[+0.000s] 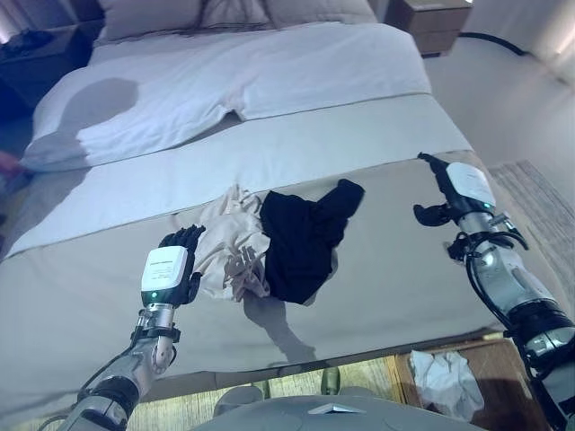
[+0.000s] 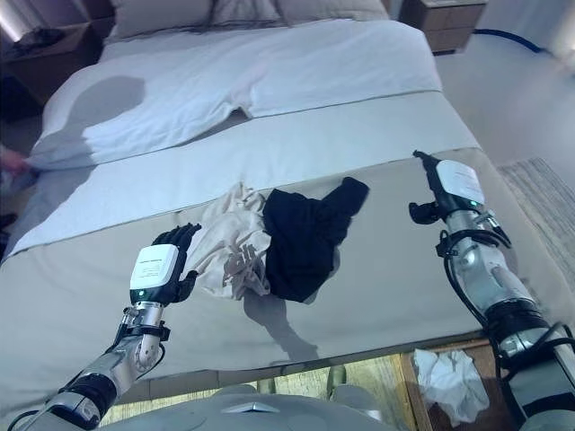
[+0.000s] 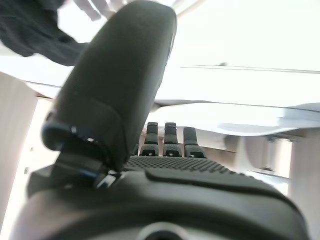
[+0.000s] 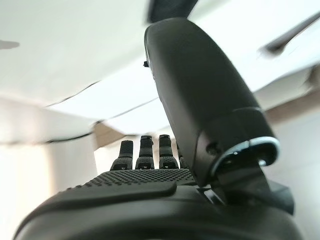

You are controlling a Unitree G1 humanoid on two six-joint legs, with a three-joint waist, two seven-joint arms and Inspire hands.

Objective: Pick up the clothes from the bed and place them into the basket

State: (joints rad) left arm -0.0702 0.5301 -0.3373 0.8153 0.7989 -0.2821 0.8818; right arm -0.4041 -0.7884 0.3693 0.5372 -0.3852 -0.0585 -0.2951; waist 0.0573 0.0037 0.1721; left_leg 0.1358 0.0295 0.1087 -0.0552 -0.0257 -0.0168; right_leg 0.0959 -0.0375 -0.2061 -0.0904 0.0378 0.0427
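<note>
A big bed [image 1: 377, 269] with a grey cover fills the room. A black top [image 1: 301, 235] and cream clothes [image 1: 229, 247] lie on it between the left hand [image 1: 171, 269] and right hand [image 1: 458, 193], fingers straight, both empty

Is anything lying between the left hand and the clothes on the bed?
Nothing visible. The left hand hovers open right beside the cream garment, with only bare bed cover around it. The black garment lies just past the cream one.
</note>
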